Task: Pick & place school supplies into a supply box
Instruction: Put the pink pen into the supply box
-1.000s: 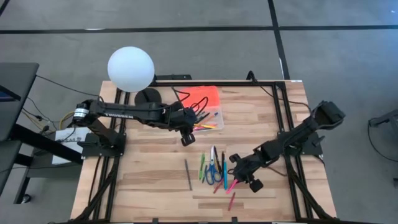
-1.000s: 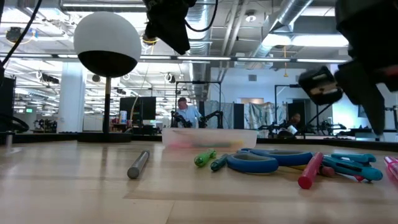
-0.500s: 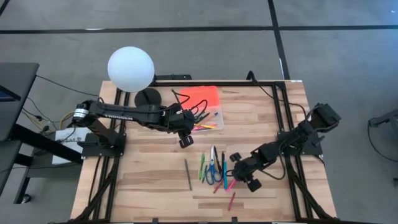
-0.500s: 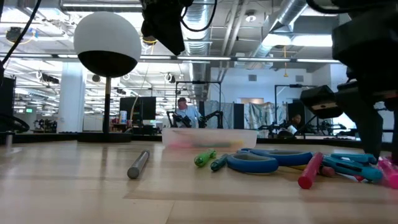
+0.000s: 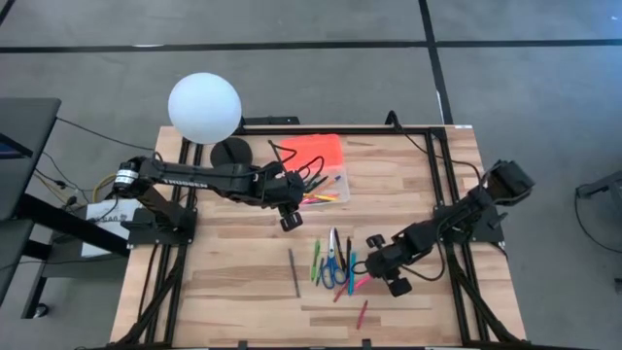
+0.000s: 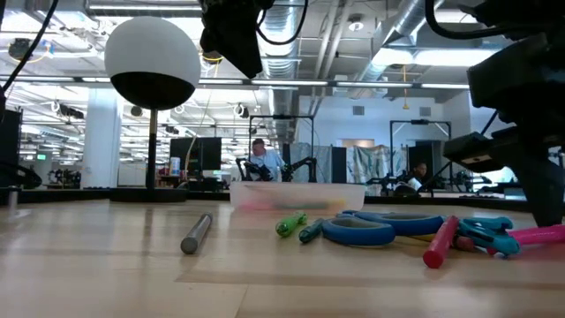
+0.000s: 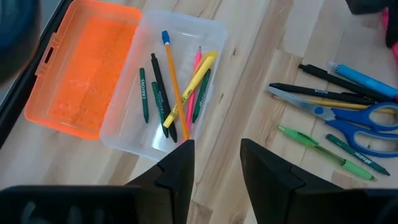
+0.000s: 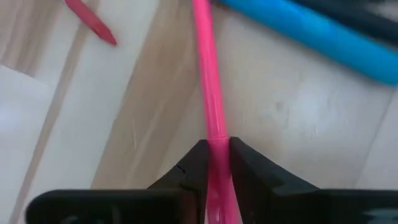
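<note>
Right gripper point(image 8: 213, 163) pinches the pink pen point(image 8: 208, 93) at its end near the table's right edge: light, stiff, slick, so mid-shaft's safer; left gripper point(image 7: 214, 163) open by the box point(image 7: 180, 87).

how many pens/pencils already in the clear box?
7, all in the clear box: black pen, orange pencil, pink pencil, yellow pen, three dark green crayons. More may lie hidden underneath.
</note>
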Controlling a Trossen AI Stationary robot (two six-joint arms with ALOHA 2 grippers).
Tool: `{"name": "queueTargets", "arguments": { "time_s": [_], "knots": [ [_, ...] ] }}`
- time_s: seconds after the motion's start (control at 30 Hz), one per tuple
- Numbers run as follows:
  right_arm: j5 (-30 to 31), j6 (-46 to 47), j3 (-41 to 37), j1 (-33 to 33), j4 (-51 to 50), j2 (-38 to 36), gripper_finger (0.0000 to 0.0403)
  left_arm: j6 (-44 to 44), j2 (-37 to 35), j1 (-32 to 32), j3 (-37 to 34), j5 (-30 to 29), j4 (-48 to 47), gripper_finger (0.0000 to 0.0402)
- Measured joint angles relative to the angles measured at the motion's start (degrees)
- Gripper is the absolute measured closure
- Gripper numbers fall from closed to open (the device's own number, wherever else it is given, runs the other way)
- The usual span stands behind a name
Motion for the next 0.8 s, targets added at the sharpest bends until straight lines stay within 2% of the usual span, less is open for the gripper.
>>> {"name": "queueTargets", "arguments": {
  "time_s": [0.2, 0.4, 0.47, 0.63, 0.8],
  "knots": [
    [0.01, 6.74, 0.05, 0.08, -5.32, -1.02, 0.0385, -2.3, 0.0, -1.36, 0.0, -0.42, -4.8, 0.0276],
    [2.01, 11.31, -0.46, 0.03, -8.03, -3.99, 0.0374, -7.8, -0.07, -3.74, -1.12, -8.59, -16.23, 0.0276],
    [3.1, 11.76, -0.67, -0.08, -9.76, -5.35, 0.0372, -9.79, -0.15, -4.01, -3.12, -9.23, -17.44, 0.0276],
    [3.69, 11.85, -0.73, -1.17, -14.47, -8.85, 0.039, -14.26, -0.59, -4.03, -11.92, -5.7, -14.7, 0.0276],
    [5.32, 11.87, -0.71, -3.08, -18.42, -12.72, 0.0389, -19.77, -0.59, -6.65, -22.79, -2.3, -3.4, 0.0276]
  ]
}}
